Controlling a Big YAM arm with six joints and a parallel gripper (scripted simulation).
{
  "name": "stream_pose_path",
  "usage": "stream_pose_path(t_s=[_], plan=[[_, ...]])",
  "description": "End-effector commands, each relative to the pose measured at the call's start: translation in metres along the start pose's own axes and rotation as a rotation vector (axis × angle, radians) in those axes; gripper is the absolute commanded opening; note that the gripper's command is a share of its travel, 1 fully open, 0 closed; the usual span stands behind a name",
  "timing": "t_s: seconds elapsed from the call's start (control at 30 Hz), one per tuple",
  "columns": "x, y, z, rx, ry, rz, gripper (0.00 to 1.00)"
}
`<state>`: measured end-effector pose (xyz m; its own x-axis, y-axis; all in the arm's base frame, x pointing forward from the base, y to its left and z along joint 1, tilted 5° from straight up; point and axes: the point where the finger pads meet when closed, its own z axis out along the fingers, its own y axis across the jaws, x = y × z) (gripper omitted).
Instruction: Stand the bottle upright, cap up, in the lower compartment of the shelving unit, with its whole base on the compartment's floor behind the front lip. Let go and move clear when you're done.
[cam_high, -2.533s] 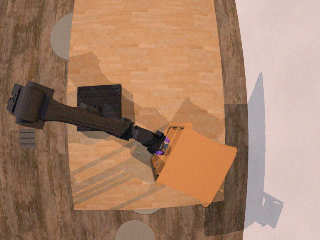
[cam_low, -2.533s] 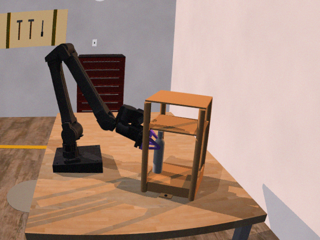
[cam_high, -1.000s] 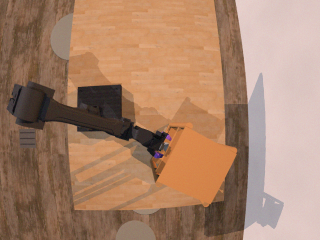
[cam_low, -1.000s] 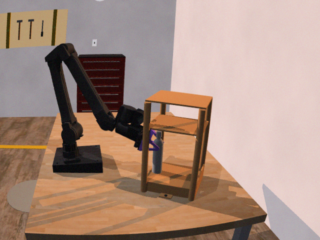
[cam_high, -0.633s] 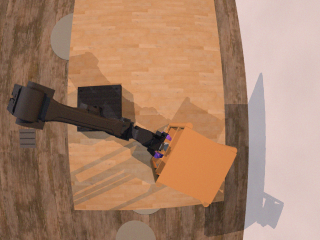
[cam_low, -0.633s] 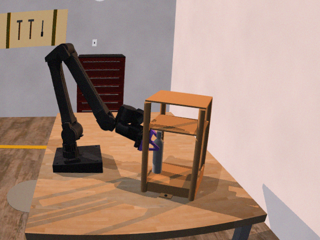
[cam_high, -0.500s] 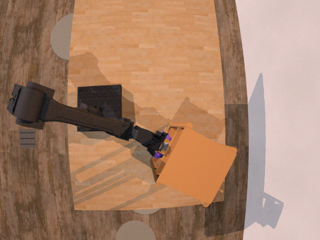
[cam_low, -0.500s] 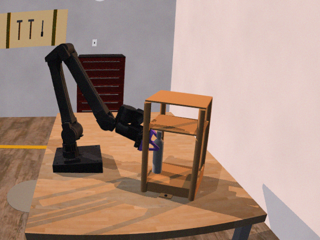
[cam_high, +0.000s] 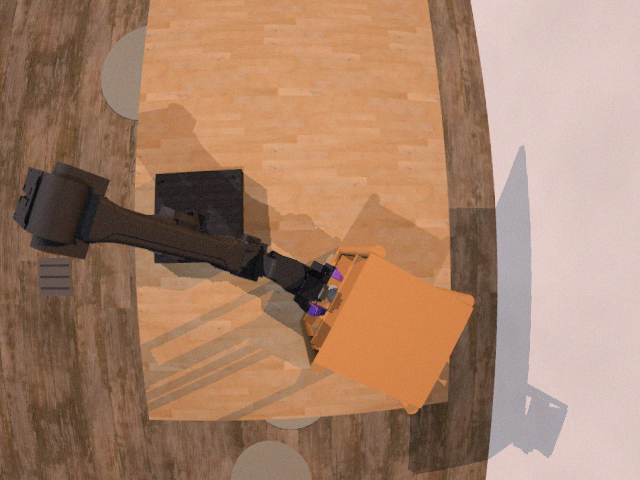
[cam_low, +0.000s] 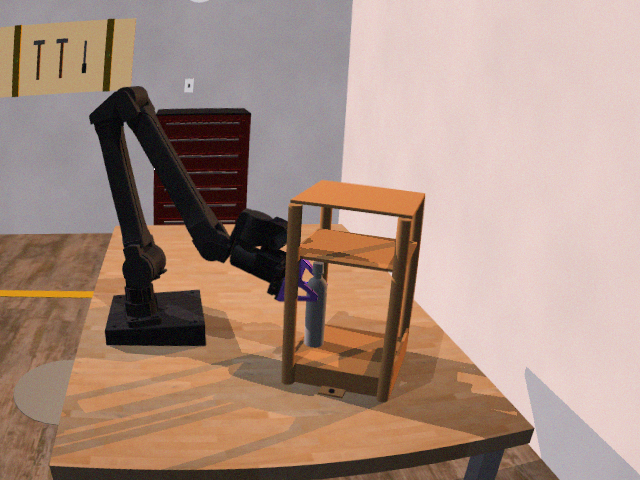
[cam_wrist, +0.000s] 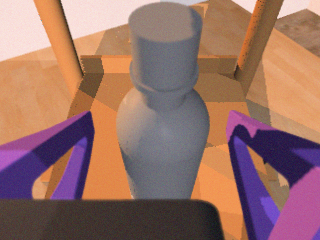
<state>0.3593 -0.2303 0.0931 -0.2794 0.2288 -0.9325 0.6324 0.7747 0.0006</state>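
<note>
The grey bottle (cam_low: 315, 305) stands upright, cap up, on the floor of the lower compartment of the orange shelving unit (cam_low: 351, 286). In the wrist view the bottle (cam_wrist: 162, 132) stands between my purple fingers with a clear gap on each side. My gripper (cam_low: 302, 285) is open at the compartment's front opening, level with the bottle's shoulder, and holds nothing. From above, the gripper's fingers and the bottle's cap show in front of the edge of the shelf's top board (cam_high: 392, 330).
The shelf's front posts (cam_low: 290, 294) stand close on either side of my wrist. The arm's black base (cam_low: 155, 322) sits at the table's left. A wall runs close behind the shelf on the right.
</note>
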Motion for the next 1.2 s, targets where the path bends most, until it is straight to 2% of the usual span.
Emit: stream_pose_path(t_s=[0.0, 0.17, 0.67, 0.8, 1.07, 1.17], plan=[[-0.018, 0.006, -0.009, -0.015, -0.063, 0.012, 0.75], [-0.012, 0.006, -0.018, -0.014, -0.053, 0.013, 0.75], [0.013, 0.004, -0.069, -0.011, -0.022, 0.011, 0.75], [0.008, 0.005, -0.072, -0.012, -0.032, 0.013, 0.75], [0.017, 0.004, -0.085, -0.011, -0.022, 0.011, 0.75], [0.009, 0.006, -0.084, -0.013, -0.036, 0.013, 0.75]])
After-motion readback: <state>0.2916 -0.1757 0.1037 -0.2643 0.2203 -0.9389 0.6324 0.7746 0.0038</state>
